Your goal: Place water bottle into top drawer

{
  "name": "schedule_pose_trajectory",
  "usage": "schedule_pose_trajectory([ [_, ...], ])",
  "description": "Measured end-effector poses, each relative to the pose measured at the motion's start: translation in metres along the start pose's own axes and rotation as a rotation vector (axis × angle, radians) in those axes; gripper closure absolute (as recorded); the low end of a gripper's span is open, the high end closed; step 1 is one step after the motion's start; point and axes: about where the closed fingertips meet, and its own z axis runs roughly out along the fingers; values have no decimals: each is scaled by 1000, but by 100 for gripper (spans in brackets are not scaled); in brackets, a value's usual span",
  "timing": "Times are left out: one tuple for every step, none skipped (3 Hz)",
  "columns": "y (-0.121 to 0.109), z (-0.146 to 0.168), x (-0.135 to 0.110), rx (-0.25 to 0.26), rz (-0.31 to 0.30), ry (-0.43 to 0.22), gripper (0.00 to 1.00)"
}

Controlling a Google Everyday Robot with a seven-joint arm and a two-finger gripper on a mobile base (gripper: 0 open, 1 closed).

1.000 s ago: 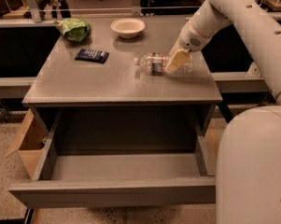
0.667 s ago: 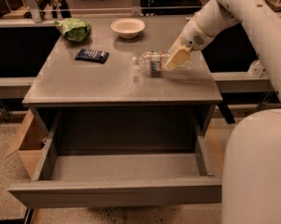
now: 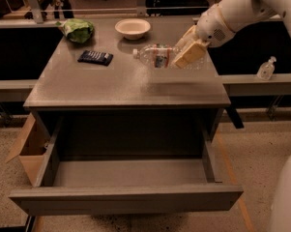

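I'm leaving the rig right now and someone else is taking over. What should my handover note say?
Tool: over the far part of the desk, toward the picture's right, shut on the base end of the water bottle.
Water bottle: roughly level in the tool, cap pointing left, seemingly just off the desk.
Top drawer: pulled open below the desk's front edge; the bottle is not in it.
Done: bottle grasped.
Left: carry it forward over the drawer, lower it and release it inside.

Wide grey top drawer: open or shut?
Open: the drawer is pulled out, floor showing. The gripper holds the clear ribbed water bottle over the grey desk.
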Motion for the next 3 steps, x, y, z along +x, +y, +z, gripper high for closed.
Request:
schedule_pose_trajectory([
  [0,0,0,0,0,0,100],
  [9,5,-3,-15,-10,-2,100],
  [34,-5,-21,19,-58,3,100],
])
